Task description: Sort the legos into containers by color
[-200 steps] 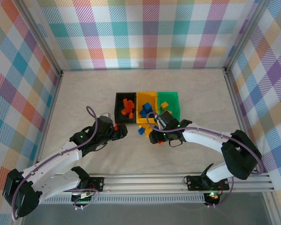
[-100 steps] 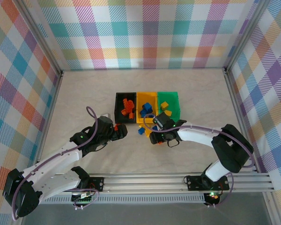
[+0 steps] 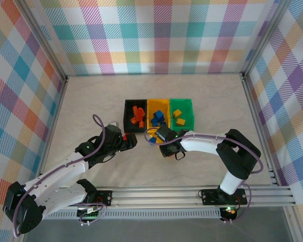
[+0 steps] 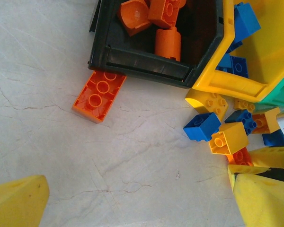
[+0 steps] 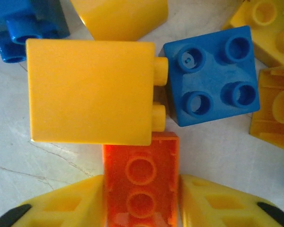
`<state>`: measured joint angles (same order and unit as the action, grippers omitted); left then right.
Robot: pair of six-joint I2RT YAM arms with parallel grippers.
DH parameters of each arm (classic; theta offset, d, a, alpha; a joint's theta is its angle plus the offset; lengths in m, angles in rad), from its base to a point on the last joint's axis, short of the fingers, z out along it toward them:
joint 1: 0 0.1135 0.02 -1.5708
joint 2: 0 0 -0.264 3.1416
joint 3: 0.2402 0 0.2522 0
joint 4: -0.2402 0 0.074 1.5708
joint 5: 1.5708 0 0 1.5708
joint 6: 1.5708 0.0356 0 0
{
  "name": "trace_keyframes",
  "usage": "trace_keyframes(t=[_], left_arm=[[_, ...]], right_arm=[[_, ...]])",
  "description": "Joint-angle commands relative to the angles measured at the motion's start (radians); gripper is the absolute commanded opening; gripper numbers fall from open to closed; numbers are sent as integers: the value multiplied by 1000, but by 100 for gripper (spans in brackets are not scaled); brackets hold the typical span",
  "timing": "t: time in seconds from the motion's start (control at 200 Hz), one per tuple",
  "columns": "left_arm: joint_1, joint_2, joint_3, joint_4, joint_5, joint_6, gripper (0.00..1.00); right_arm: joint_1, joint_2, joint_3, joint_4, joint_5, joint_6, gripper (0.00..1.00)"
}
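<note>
Orange brick (image 5: 140, 163) is sitting on the table (image 5: 52, 161) between the two yellow fingers (image 5: 71, 203) of my right gripper (image 5: 142, 208). The pads are closing in on both of its long sides, so I am about to grip it, and it is not yet lifted.

A big yellow brick (image 5: 90, 92) is lying just beyond the fingertips, touching the far end of the orange one. A blue brick (image 5: 210, 75) is sitting ahead and to the right of the fingertips, against the yellow brick's studs. I am judging that a straight vertical lift is best, so neither neighbour is dragged along.

From above, the black bin (image 3: 125, 121) is lying beyond and to the left of the right gripper (image 3: 159, 146). It is holding orange bricks (image 3: 137, 115), so I am aiming to carry this piece there and release it low.

Joined beside it, the yellow bin (image 3: 158, 101) is holding blue bricks (image 3: 157, 119). The green bin (image 3: 192, 116) is holding yellow bricks (image 3: 179, 117).

My left gripper (image 4: 142, 203) is hanging with its jaws spread wide and holding nothing. Ahead of it, slightly left, an orange plate (image 4: 99, 92) is lying flat against the black bin's outer wall. Loose bricks are lying ahead and to its right.
</note>
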<state>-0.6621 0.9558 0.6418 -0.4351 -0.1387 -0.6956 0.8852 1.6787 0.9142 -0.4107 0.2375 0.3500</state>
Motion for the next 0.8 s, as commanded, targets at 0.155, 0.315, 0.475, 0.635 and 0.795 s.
trace_keyframes(t=[0.155, 0.315, 0.475, 0.635, 0.795], left_arm=[[18, -35, -19, -3, -5, -7, 100], [22, -57, -29, -15, -24, -6, 100], [25, -66, -46, -12, -30, -15, 100], [27, -62, -61, -12, -24, -20, 100], [29, -61, -64, -16, -19, -21, 100]], right_arm=[[20, -132, -56, 2, -89, -17, 32], [25, -263, -16, 23, -214, -13, 32], [3, -184, 172, 42, -267, -22, 33], [-46, 41, 445, 32, -282, -36, 33], [-76, 272, 755, -78, -256, -42, 33]])
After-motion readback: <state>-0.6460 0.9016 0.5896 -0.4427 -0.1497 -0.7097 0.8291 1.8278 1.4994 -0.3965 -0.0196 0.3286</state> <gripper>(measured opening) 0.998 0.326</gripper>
